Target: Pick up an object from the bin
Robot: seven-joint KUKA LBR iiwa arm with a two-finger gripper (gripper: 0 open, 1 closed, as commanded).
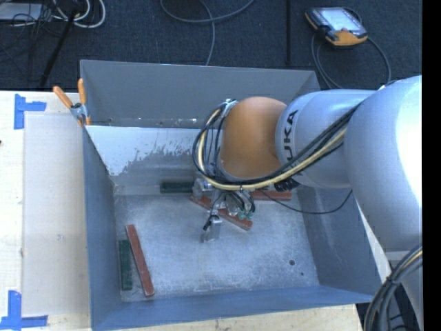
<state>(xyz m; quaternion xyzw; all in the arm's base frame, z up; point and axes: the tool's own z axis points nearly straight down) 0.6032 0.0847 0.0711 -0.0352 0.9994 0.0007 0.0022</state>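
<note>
1 hand (211, 227) nr bin floor (265, 261), just beside red-brown bar (239, 220).

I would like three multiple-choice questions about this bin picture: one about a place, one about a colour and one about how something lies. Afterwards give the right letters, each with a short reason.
1. Where in the bin is the gripper?
A. At the near left corner
B. About the middle of the floor
C. Against the left wall

2. What colour is the long stick near the left wall?
A. Yellow
B. White
C. Reddish-brown

3. How do that stick and the dark green strip beside it lie?
A. Flat on the floor, side by side
B. Crossed, one over the other
C. Standing upright against the wall

Answers:
1 B, since the gripper hangs low over the middle of the floor, far from the left wall.
2 C, since the stick is plainly reddish-brown against the grey floor.
3 A, since both lie flat and run almost parallel.
</note>
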